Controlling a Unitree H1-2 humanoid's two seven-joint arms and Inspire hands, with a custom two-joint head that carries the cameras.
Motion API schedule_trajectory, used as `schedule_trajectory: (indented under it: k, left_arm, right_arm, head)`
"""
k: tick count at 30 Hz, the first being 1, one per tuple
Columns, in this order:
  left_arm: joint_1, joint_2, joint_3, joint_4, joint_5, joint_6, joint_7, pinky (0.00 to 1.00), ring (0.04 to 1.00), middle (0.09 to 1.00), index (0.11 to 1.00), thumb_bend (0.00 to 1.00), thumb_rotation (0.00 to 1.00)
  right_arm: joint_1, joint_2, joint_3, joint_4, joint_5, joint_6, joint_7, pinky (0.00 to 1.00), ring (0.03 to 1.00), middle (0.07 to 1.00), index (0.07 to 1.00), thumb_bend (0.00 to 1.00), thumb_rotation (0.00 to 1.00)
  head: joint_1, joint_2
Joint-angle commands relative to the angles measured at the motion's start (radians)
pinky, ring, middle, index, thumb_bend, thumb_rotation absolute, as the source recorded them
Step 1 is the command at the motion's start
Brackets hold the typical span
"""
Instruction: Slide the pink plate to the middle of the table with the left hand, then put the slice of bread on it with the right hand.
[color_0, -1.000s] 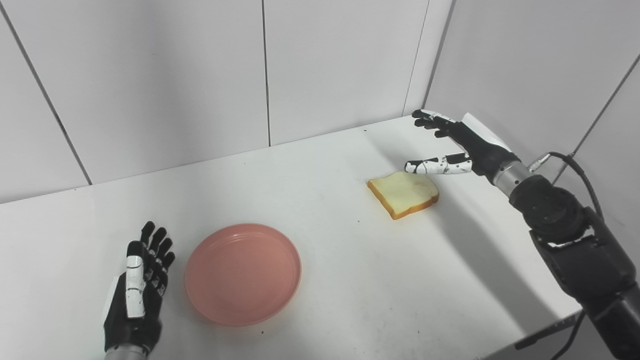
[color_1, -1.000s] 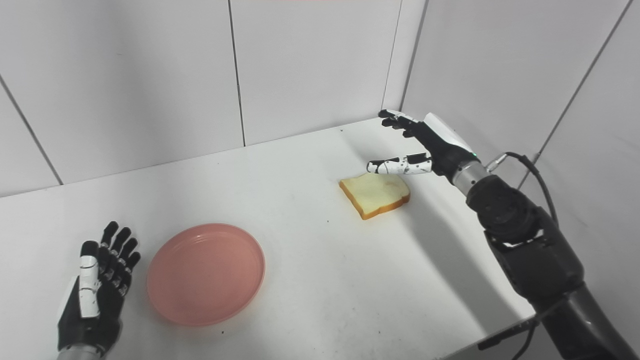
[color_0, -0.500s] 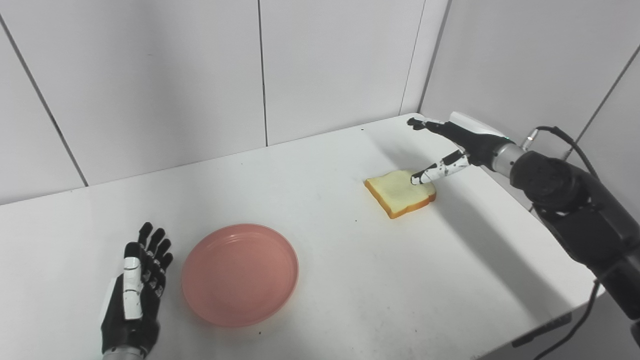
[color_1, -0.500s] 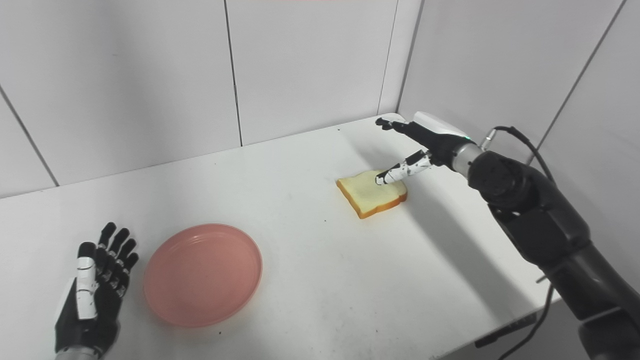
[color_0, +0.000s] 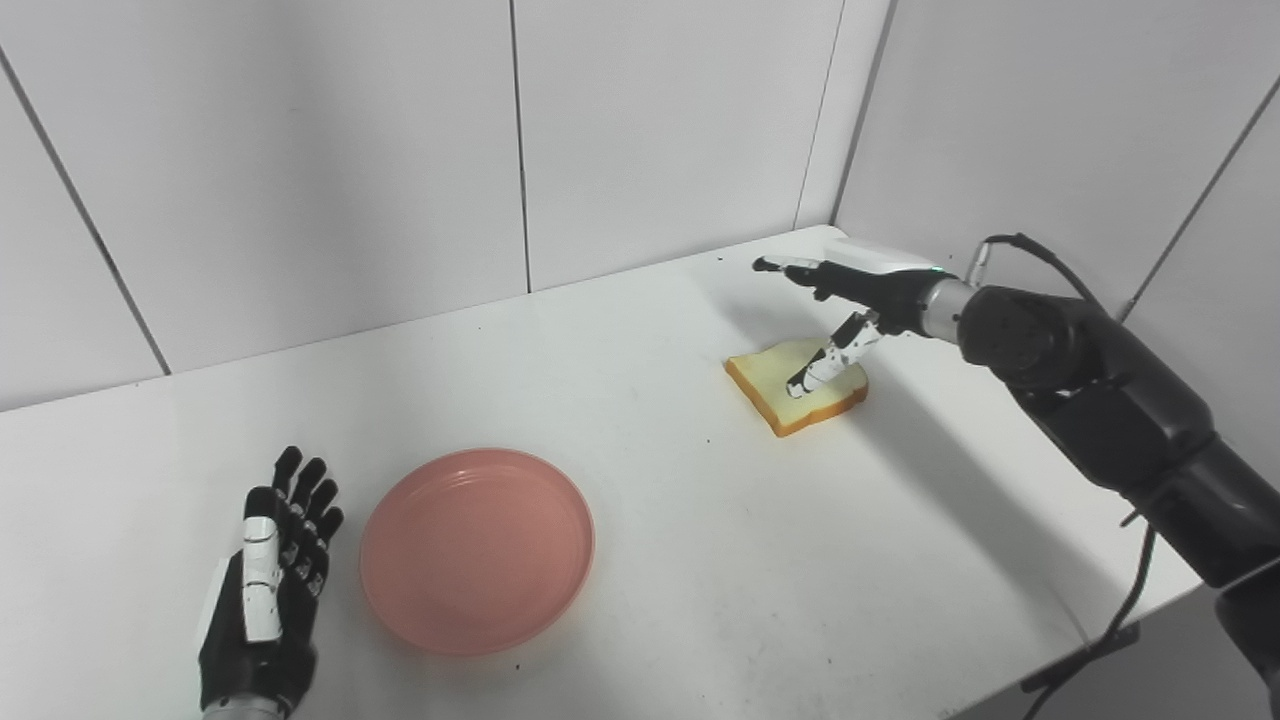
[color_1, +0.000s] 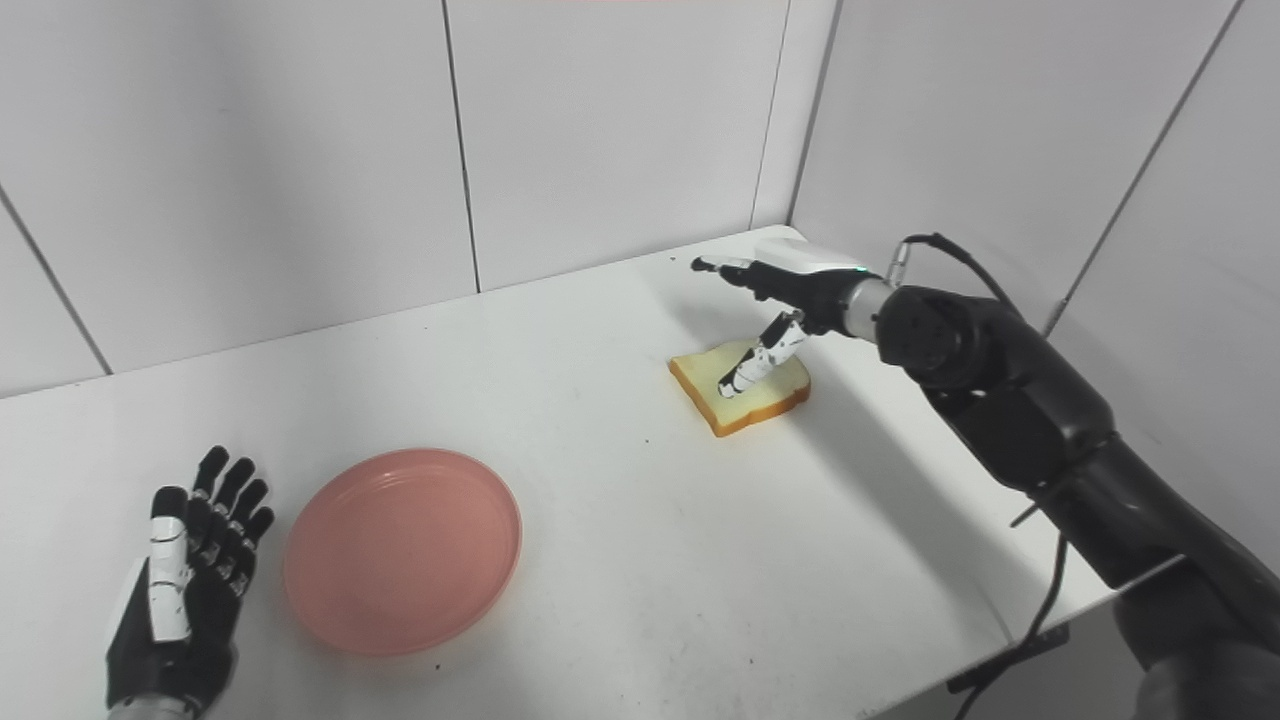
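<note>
While spread above slice of bread (color_0: 797, 392) with thumb dipping onto it, right hand (color_0: 840, 300) risks shoving it across counter (color_0: 700, 560); pink plate (color_0: 477, 548) beside idle, splayed left hand (color_0: 265, 590).

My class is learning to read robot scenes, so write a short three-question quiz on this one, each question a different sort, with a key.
1. True or false: the slice of bread lies on the pink plate.
2. Which robot hand reaches over the bread? A) left robot hand B) right robot hand
3. Fill in: the left robot hand is ____, holding nothing, beside the plate.

Key: 1 false, the bread lies on the table, apart from the plate; 2 B; 3 open.
</note>
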Motion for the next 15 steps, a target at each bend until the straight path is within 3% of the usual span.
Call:
schedule_trajectory:
  k: [1, 8, 10, 15]
  left_arm:
    - [-0.014, 0.000, 0.002, -0.025, -0.012, -0.008, -0.007, 1.00, 0.990, 0.987, 0.987, 0.74, 1.00]
    - [-0.014, 0.000, 0.000, -0.033, -0.015, 0.002, -0.010, 1.00, 0.993, 0.992, 0.987, 0.72, 1.00]
    - [-0.013, 0.000, -0.002, -0.031, -0.013, -0.002, -0.008, 1.00, 0.991, 0.991, 0.987, 0.72, 1.00]
    - [-0.008, 0.003, -0.006, -0.034, -0.010, 0.000, -0.007, 1.00, 0.990, 0.990, 0.986, 0.74, 1.00]
  right_arm:
    - [-0.057, -0.028, 0.005, -0.010, -0.030, -0.047, 0.005, 0.86, 0.998, 1.000, 0.997, 1.00, 0.34]
    - [-0.087, -0.008, 0.045, -0.014, -0.066, -0.053, 0.034, 0.84, 0.969, 0.980, 0.999, 1.00, 0.30]
    - [-0.097, -0.020, 0.078, -0.022, -0.112, -0.040, 0.066, 0.84, 0.970, 0.986, 1.000, 1.00, 0.30]
    - [-0.125, -0.048, 0.151, -0.052, -0.223, -0.055, 0.151, 0.95, 1.000, 1.000, 1.000, 1.00, 0.33]
  head:
    - [-0.001, 0.002]
    - [-0.004, 0.001]
    - [-0.003, 0.002]
    - [-0.002, 0.004]
